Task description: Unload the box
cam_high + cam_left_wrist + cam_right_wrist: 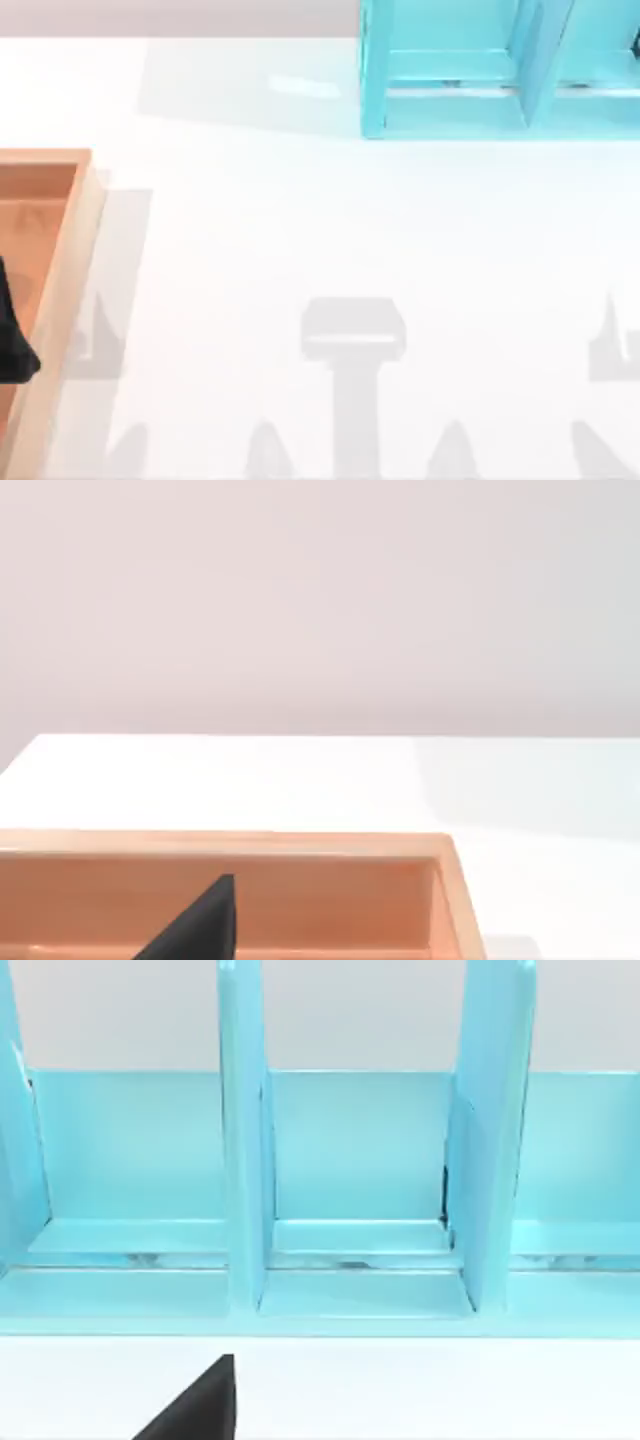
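The left gripper (12, 345) hangs over the box (60, 290) at the table's (330, 230) left edge; whether its fingers are wide or narrow I cannot tell. No contents show inside, so it should probably look before descending. The right arm faces the shelf (360, 1160) at the far edge.

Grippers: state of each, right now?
Left gripper, over the box: cannot be told.
Right gripper, facing the turquoise shelf unit: cannot be told.
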